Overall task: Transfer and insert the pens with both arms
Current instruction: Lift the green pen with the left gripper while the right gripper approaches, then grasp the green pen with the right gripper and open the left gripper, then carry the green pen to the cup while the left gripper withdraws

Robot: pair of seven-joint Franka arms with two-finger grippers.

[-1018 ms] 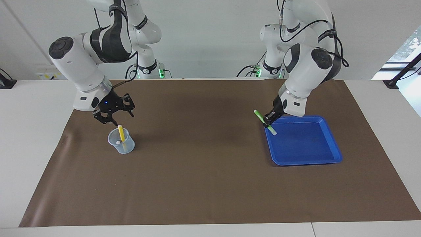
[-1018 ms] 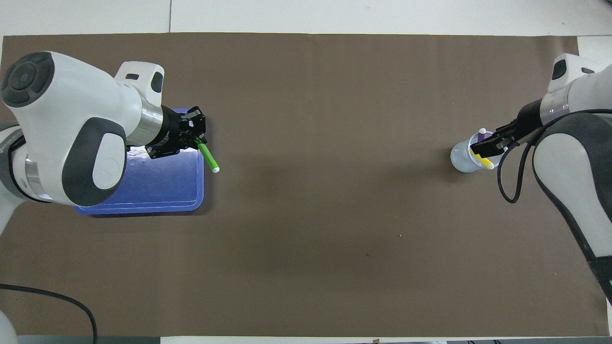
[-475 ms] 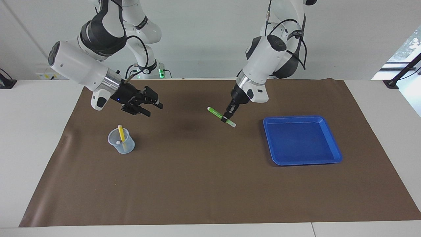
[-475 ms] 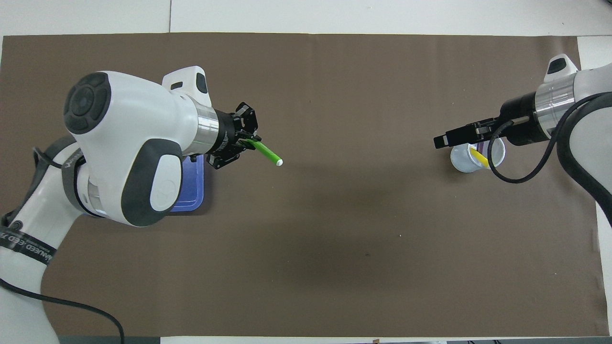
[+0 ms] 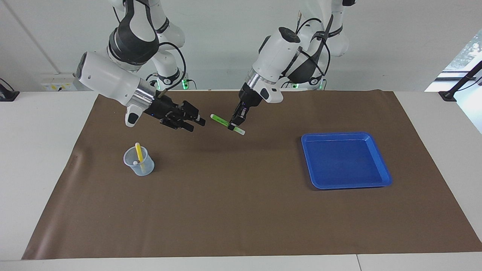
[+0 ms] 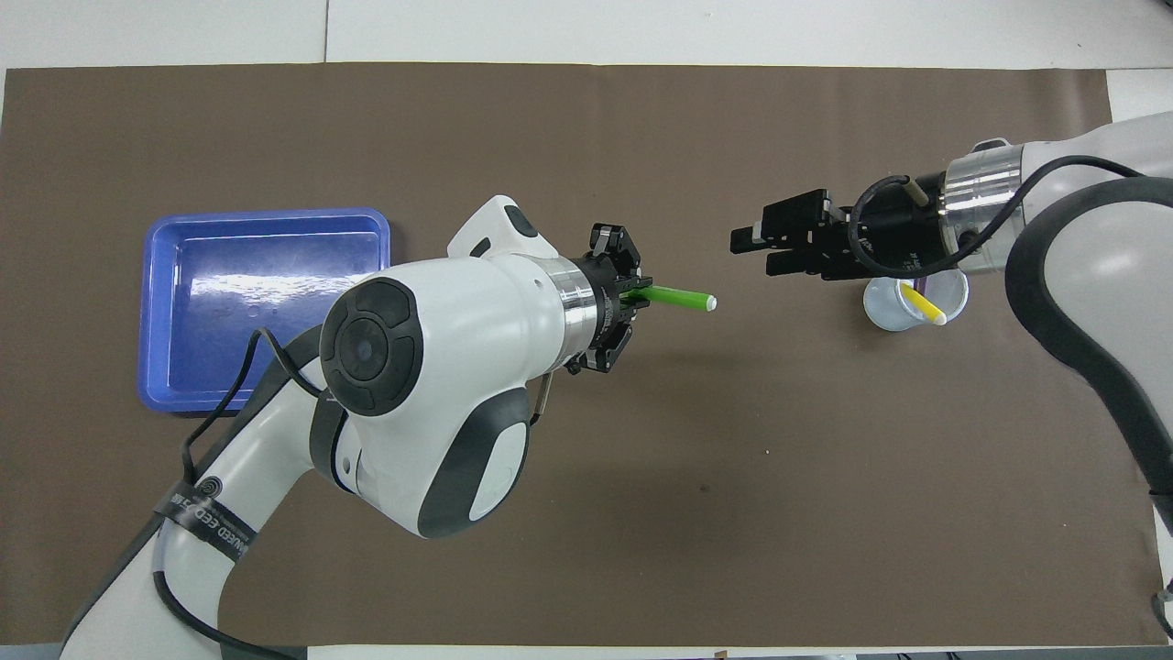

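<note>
left gripper [image 5: 236, 123]: clamped on green pen [image 5: 227, 124], held over mat.
right gripper [image 5: 196, 120]: fingers parted, empty.
handover: free pen end best centred between right fingers before clamping.

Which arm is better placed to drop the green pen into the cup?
The right: its open gripper faces the green pen held by the left gripper and is closer to the cup.

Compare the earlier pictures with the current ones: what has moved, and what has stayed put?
The left gripper, shut on the green pen, carried it from the tray to mid-table. The right gripper, open, left the cup and came toward the pen. Cup, yellow pen and tray stayed put.
</note>
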